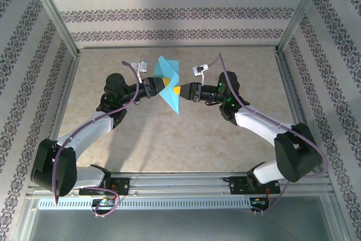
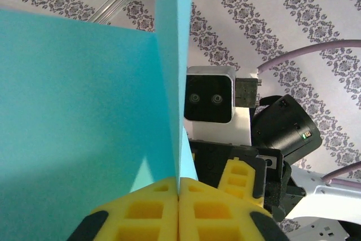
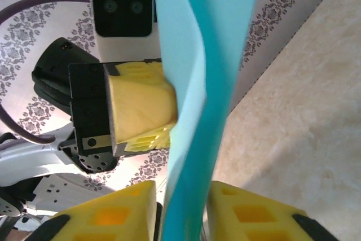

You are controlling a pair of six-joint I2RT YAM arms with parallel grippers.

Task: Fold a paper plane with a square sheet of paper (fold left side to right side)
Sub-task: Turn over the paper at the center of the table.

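Overhead, the thin cyan-blue creased sheet of paper (image 1: 168, 73) is hanging in the air, pinched in the left gripper (image 1: 164, 87) and standing clear of the beige marbled tabletop (image 1: 237, 139) lying beneath that gripper. The right gripper (image 1: 179, 91) is facing the left gripper nose to nose, just beside it on the sheet's other face. The paper is showing folds rather than a flat square: a broad flap is spreading beyond the left gripper and a pointed tip is sticking out on its near side. I am judging the early folds done and the work sitting mid-way, since the shape is not yet reading as a narrow dart. Through the left wrist camera, the left gripper (image 2: 178, 187) is pressing its yellow fingers (image 2: 141, 213) together on a crease, with a wide panel fanning out to one side. Through the right wrist camera, the right gripper (image 3: 183, 191) is straddling the doubled edge just opposite the left gripper. One finger is seeming to touch and a dark sliver is showing at the other, so I cannot tell whether it is clamping or merely bracketing. Remaining, by my reckoning: bringing the sides together and sharpening the lengthwise creases.
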